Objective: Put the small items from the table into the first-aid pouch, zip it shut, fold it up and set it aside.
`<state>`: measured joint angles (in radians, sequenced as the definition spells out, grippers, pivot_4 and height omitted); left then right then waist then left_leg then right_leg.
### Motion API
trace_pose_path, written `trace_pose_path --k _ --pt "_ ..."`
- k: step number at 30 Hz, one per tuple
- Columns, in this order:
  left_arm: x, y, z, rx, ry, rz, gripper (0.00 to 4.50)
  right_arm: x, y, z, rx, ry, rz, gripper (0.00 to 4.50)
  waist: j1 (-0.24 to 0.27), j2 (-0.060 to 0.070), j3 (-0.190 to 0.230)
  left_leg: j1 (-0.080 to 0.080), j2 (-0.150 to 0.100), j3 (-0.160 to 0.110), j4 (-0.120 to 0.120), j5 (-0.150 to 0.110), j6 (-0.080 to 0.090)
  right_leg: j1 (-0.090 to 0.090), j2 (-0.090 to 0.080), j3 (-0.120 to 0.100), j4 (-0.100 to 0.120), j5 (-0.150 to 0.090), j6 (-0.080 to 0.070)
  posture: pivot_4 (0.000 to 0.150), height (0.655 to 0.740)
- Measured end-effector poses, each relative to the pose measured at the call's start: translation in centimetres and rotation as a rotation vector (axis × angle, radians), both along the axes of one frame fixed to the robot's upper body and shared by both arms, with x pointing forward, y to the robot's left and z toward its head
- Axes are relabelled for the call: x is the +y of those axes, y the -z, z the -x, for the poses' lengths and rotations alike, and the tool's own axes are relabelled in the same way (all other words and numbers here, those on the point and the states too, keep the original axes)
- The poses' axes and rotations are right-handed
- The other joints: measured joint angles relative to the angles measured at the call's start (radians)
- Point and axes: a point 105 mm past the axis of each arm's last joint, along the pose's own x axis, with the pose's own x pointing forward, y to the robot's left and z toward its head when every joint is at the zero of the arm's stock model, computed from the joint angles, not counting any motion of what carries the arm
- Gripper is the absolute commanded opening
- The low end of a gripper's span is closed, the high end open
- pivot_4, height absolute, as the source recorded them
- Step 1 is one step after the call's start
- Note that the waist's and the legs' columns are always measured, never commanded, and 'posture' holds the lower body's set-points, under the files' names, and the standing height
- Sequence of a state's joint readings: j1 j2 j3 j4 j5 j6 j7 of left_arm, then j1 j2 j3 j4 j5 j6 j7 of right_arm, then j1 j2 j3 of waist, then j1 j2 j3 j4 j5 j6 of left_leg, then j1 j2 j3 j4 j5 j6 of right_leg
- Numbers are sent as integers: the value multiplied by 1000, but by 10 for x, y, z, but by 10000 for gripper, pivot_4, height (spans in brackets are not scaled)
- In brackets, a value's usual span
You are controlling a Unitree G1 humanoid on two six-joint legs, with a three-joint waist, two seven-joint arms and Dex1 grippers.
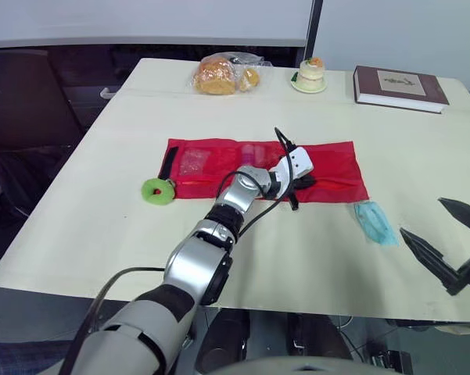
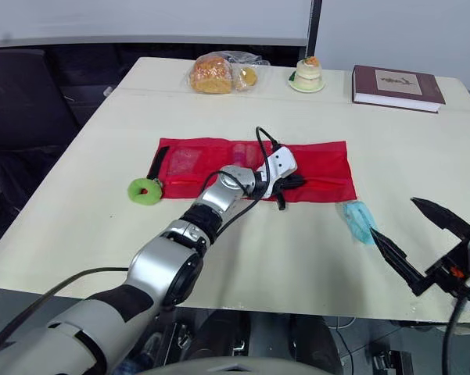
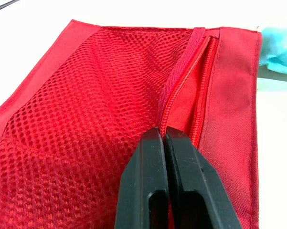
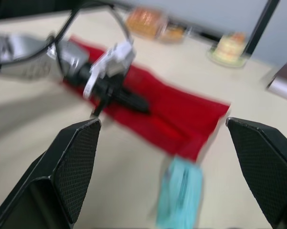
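The red pouch (image 1: 336, 160) lies flat and spread out in the middle of the tabletop (image 1: 297, 258). The left jaws are pressed tight together, with their tips on the pouch's zip (image 3: 184, 88). The right jaws are wide open and hold nothing, up over the tabletop near a blue mask (image 1: 374, 221). A green ring (image 1: 158, 191) sits just beside the pouch's left end.
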<state>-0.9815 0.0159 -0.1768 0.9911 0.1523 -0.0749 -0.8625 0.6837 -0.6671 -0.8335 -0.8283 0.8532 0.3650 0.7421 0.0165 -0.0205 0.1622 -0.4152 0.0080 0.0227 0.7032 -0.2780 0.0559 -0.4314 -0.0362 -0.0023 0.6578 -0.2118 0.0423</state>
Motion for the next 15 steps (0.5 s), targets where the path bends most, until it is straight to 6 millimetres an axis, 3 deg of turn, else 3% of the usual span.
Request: trace_pose_path --k 4,7,12,15 --pt "-1 -4 0 -18 6 -7 865 -17 -6 -1 36 23 4 45000 -1 1 0 0 0 0 0 0 0 0 0 0 0 0 0 1500 7289" --pt "-3 -5 0 -24 6 -6 865 -22 0 -8 64 57 2 45000 0 0 0 0 0 0 0 0 0 0 0 0 0 0 0 1500 7289" --pt "-6 -12 -1 -37 16 -1 865 -21 42 -41 149 134 51 45000 -1 1 0 0 0 0 0 0 0 0 0 0 0 0 0 1500 7289" --pt "-8 -17 -1 -45 28 5 865 -14 56 -54 180 133 19 45000 0 2 0 -1 -1 0 0 0 0 -1 0 0 0 0 0 1500 7289"
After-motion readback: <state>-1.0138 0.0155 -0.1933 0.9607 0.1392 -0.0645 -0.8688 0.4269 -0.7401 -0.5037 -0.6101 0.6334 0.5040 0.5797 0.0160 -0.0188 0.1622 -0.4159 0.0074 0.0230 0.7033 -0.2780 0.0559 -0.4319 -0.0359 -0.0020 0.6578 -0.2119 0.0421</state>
